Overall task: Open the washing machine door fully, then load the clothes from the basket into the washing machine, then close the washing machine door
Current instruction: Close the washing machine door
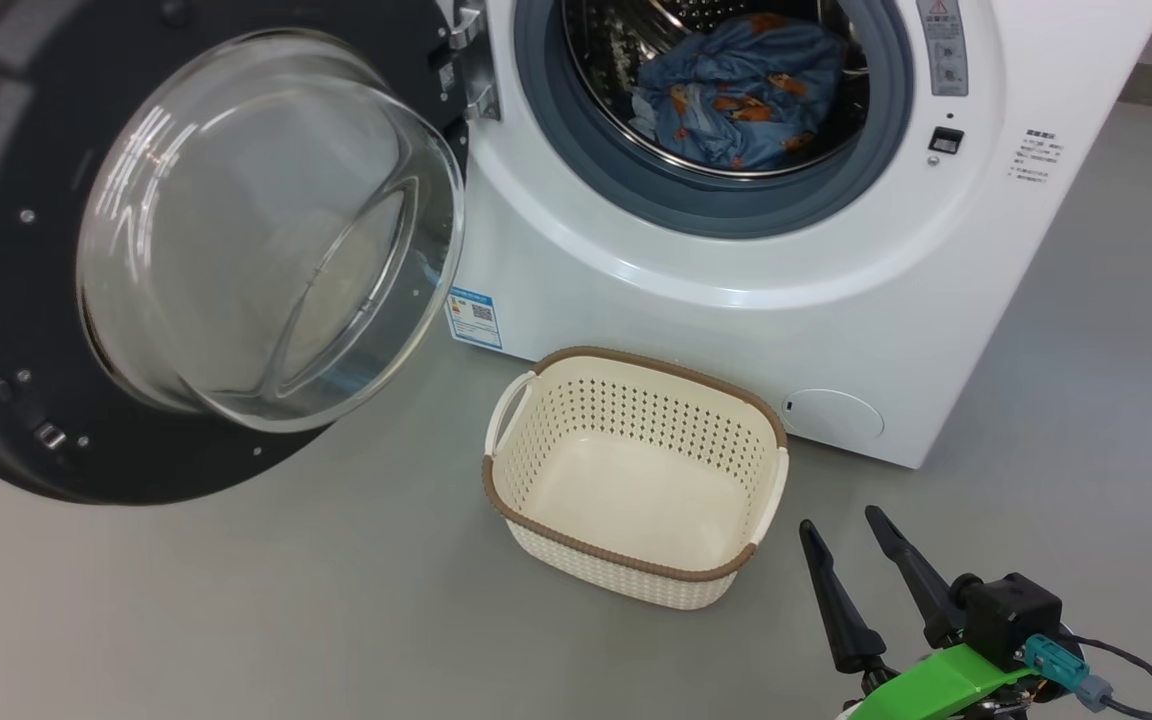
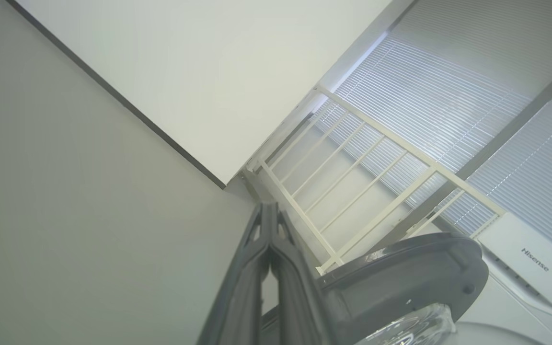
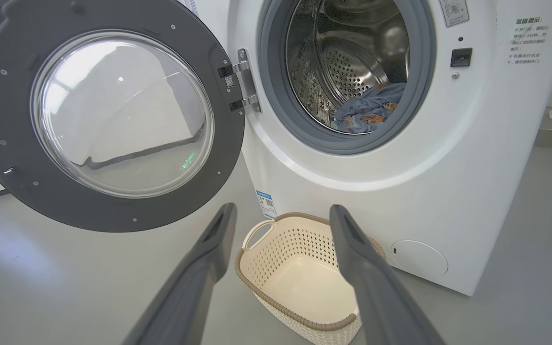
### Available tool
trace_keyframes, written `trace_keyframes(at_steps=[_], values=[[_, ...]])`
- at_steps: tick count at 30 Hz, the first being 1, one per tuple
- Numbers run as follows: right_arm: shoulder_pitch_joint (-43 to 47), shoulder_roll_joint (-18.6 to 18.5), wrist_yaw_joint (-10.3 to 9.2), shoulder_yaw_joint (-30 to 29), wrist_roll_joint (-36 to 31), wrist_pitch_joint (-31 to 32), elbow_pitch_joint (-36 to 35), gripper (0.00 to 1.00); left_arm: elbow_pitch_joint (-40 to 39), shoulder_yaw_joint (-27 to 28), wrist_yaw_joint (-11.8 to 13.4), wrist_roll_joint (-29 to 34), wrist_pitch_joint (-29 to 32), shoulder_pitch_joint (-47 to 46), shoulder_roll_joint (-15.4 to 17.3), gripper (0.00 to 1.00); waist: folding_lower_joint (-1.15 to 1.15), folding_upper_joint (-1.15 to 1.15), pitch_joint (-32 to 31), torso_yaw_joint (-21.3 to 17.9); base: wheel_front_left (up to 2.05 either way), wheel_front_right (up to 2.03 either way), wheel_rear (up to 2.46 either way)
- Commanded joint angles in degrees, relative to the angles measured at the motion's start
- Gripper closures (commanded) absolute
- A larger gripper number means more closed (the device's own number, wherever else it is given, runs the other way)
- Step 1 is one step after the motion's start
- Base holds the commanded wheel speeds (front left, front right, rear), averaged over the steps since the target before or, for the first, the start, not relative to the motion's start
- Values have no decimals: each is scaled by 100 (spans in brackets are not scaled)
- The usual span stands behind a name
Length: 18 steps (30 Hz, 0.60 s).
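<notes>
**Floor: grey, smooth**

Grey floor point(image 1: 236, 620) carries the washing machine point(image 1: 736, 330), upper right of head frame, and the basket point(image 1: 636, 475), centre frame, just in front of the machine's lower panel, upright.

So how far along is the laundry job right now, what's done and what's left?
Done, by the look of it: the washing machine door stands wide open, the basket is empty, and the clothes lie in the drum of the washing machine. In hand: nothing; the right gripper is open beside the basket, the left gripper is shut, near the door's rim. Left: closing the door.
</notes>
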Motion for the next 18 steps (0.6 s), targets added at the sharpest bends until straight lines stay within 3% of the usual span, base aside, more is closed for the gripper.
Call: trace_keyframes(at_steps=[1, 9, 18], values=[[-145, 7, 16, 159, 13, -69, -126, 0, 52, 271, -16, -413, 123, -354, 379, 100, 0, 0, 50, -70, 0, 0, 0], [-252, 7, 16, 181, -8, -69, -81, 0, 940, 613, -16, -2339, 1305, -905, 975, 100, 0, 0, 200, -350, 0, 0, 0], [-405, 7, 16, 212, -144, -69, -61, 0, 1885, 743, -16, -2879, 1840, -1351, 1439, 100, 0, 0, 456, -674, 0, 0, 0]])
